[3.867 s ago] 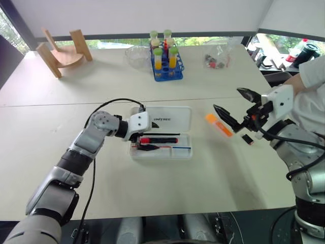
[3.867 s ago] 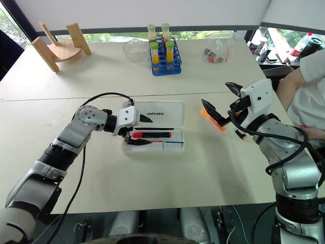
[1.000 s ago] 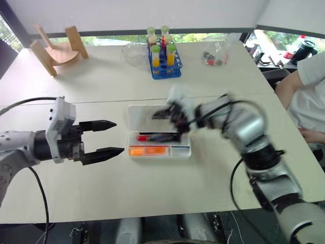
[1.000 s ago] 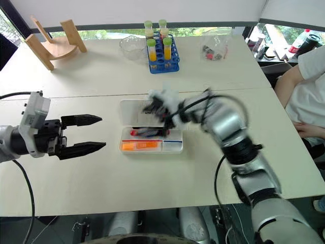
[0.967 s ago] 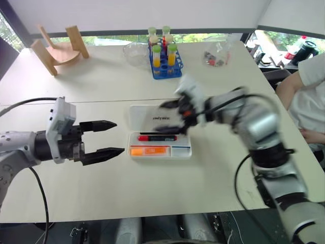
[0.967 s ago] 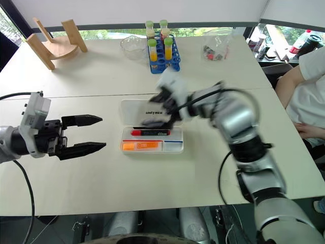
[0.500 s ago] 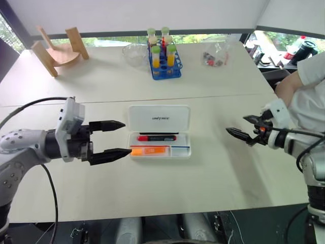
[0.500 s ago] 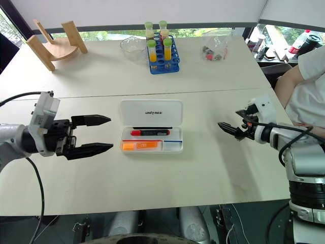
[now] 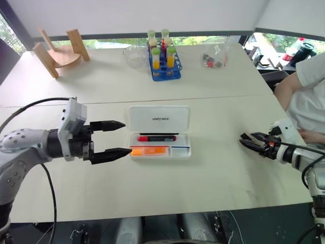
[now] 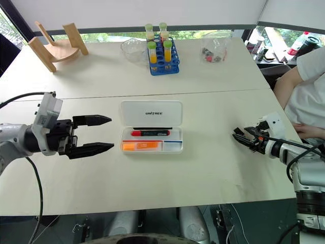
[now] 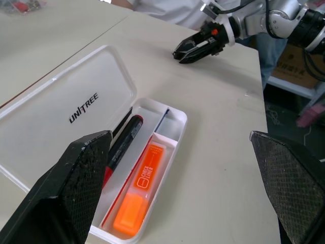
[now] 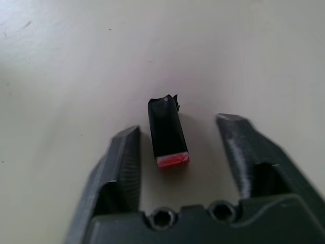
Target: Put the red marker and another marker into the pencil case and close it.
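One pencil case [image 9: 159, 120] lies open mid-table, holding one red marker [image 9: 158, 138] and one orange highlighter [image 9: 150, 150] side by side in its tray. My left claw [image 9: 114, 138] hovers level just beside the tray, fingers spread wide. My right claw [image 12: 185, 152] sits low over the table well off to the right, fingers parted around one small black block [image 12: 166, 133] without touching it.

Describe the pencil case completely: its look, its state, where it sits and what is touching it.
The pencil case is a flat white box with rounded corners that looks like hard plastic. It lies open on the table, its lid laid back flat with a small dark logo showing. The tray holds the red marker and the orange highlighter, with thin red and blue lines along a divider. The left gripper hovers open just beside the tray, not touching it; the right gripper is far off.
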Robot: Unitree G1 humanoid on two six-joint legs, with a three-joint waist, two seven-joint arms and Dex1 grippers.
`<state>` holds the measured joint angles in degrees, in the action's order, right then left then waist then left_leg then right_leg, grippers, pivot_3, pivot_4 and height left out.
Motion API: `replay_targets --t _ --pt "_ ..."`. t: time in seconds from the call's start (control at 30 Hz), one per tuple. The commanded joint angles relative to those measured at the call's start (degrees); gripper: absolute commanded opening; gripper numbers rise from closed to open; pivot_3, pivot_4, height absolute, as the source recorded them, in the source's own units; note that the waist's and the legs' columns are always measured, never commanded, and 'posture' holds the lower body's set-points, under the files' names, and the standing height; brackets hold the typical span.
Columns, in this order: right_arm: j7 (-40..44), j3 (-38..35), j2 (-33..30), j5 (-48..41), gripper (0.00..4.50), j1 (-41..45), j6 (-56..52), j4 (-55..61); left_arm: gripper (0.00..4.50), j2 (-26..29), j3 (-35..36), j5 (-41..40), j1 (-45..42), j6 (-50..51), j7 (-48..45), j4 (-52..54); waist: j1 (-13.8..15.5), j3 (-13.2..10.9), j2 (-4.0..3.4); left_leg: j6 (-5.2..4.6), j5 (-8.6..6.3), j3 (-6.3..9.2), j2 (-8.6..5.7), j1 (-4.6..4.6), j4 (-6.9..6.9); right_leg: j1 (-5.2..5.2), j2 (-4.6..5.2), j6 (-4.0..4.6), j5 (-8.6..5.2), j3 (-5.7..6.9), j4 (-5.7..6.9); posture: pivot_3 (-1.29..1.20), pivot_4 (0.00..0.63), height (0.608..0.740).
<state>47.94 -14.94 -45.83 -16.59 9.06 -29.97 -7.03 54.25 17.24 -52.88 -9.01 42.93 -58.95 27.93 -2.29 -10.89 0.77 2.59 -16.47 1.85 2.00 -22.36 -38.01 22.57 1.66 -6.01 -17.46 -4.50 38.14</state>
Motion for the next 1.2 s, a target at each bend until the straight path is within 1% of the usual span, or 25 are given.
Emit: replay_targets --t 0.03,0.07,0.1,0.17,0.23,0.3,0.37,0.47,0.57,0.67,0.77,0.97,1.13,1.2 --pt "0.33 -0.29 -0.25 -1.09 0.6 -0.01 -1.09 0.85 4.5 -0.09 0.73 0.15 -0.59 -1.23 0.11 0.89 -0.11 0.0 0.0 0.0 0.0 0.0 0.0 0.01 0.0 -0.01 0.0 0.0 0.0 0.0 0.0 0.0 0.15 0.74" --pt "0.36 -0.41 -0.27 -1.53 0.14 0.14 -1.52 1.63 4.5 -0.06 0.77 0.12 -0.58 -1.21 0.04 0.81 -0.13 0.0 0.0 0.0 0.0 0.01 0.0 0.02 0.0 -0.01 -0.01 0.0 0.0 0.0 0.01 0.0 0.15 0.74" --pt "0.4 -0.25 -0.6 -1.55 0.02 0.16 -1.64 2.64 4.5 -0.01 0.79 0.11 -0.55 -1.2 -0.03 0.75 -0.14 0.0 0.0 0.0 0.0 0.02 0.01 0.02 0.0 -0.01 -0.02 0.0 0.0 0.0 0.01 0.0 0.15 0.74" --pt "1.67 0.03 -1.42 -3.16 0.02 0.56 -3.32 7.41 4.5 0.09 0.92 -0.08 -0.48 -1.05 -0.14 0.7 -0.14 -0.02 -0.03 0.0 0.0 0.02 0.01 0.02 0.0 0.0 -0.02 0.0 0.0 0.0 0.01 0.0 0.15 0.74" --pt "5.44 2.67 -2.5 -7.76 0.02 3.22 -7.15 17.1 4.5 0.21 1.26 -0.81 -0.44 -0.53 -0.13 0.88 -0.31 -0.07 -0.13 0.0 0.0 0.02 0.02 0.0 0.02 0.04 -0.03 0.0 0.0 -0.01 0.03 0.0 0.15 0.74" --pt "8.97 6.69 -3.25 -11.18 0.02 6.37 -10.01 24.68 4.5 0.32 1.52 -1.26 -0.37 -0.23 -0.11 1.03 -0.7 -0.1 -0.21 0.0 0.0 -0.03 0.03 0.0 0.03 0.13 -0.05 -0.01 0.0 -0.08 0.09 0.0 0.15 0.74" --pt "11.65 12.07 -3.13 -10.85 0.02 9.9 -9.87 26.95 4.5 0.37 1.43 -1.28 -0.53 -0.15 -0.18 0.85 -0.72 -0.08 -0.19 0.0 0.0 0.01 0.09 0.0 0.03 0.14 -0.13 0.0 0.01 -0.07 0.11 0.0 0.15 0.74" --pt "15.43 19.85 -1.87 -8.49 0.02 14.91 -7.37 25.71 4.5 0.3 0.94 -0.99 -1.11 -0.19 -0.22 0.34 -0.02 -0.06 -0.1 0.0 0.0 0.08 0.11 -0.01 0.03 0.09 -0.13 0.01 0.0 0.04 0.06 0.0 0.15 0.74" --pt "18.76 27.18 0.39 -4.71 0.02 19.61 -3.31 21.56 4.5 0.18 0.58 -0.63 -1.51 -0.39 -0.12 0.06 0.34 -0.08 -0.06 0.0 0.0 0.05 0.03 -0.09 0.01 0.1 0.0 0.01 0.0 0.06 0.0 0.0 0.15 0.74" --pt "20.91 32.37 2.27 -0.77 0.02 22.49 0.85 17.09 4.5 0.01 0.52 -0.29 -1.36 -0.64 0.25 0.43 0.28 -0.08 -0.06 0.0 0.0 0.04 0.01 -0.1 -0.01 0.11 0.03 0.0 0.0 0.05 0.0 0.0 0.15 0.74" --pt "22.15 34.44 3.37 1.09 0.02 24.13 2.61 14.4 4.5 -0.07 1.22 -0.61 -0.67 -0.48 0.97 1.37 0.14 -0.08 -0.06 0.0 0.0 0.06 0.03 -0.11 0.0 0.14 0.0 0.0 0.0 0.05 0.01 0.0 0.15 0.74" --pt "23.01 34.21 3.81 1.92 0.02 24.12 2.89 13.07 4.5 -0.22 2.69 -1.05 1.52 -0.46 2.46 2.96 -0.1 -0.08 -0.07 0.0 0.0 0.06 0.04 -0.11 0.02 0.17 0.0 0.01 0.0 0.05 0.03 0.0 0.15 0.74" --pt "22.97 33.73 4.32 1.92 2.38 24.26 2.25 13.35 4.5 -0.58 2.88 -1.04 2.48 -0.56 3.25 3.41 -0.14 -0.08 -0.07 0.0 0.0 0.06 0.04 -0.1 0.02 0.16 0.0 0.01 0.0 0.05 0.04 0.0 0.15 0.74" --pt "22.99 33.42 4.4 1.7 3.46 24.44 1.79 13.64 4.5 -0.72 2.76 -0.87 2.59 -0.64 3.39 3.32 -0.1 -0.08 -0.07 0.0 0.0 0.06 0.04 -0.1 0.02 0.16 0.0 0.01 0.0 0.05 0.04 0.0 0.15 0.74"
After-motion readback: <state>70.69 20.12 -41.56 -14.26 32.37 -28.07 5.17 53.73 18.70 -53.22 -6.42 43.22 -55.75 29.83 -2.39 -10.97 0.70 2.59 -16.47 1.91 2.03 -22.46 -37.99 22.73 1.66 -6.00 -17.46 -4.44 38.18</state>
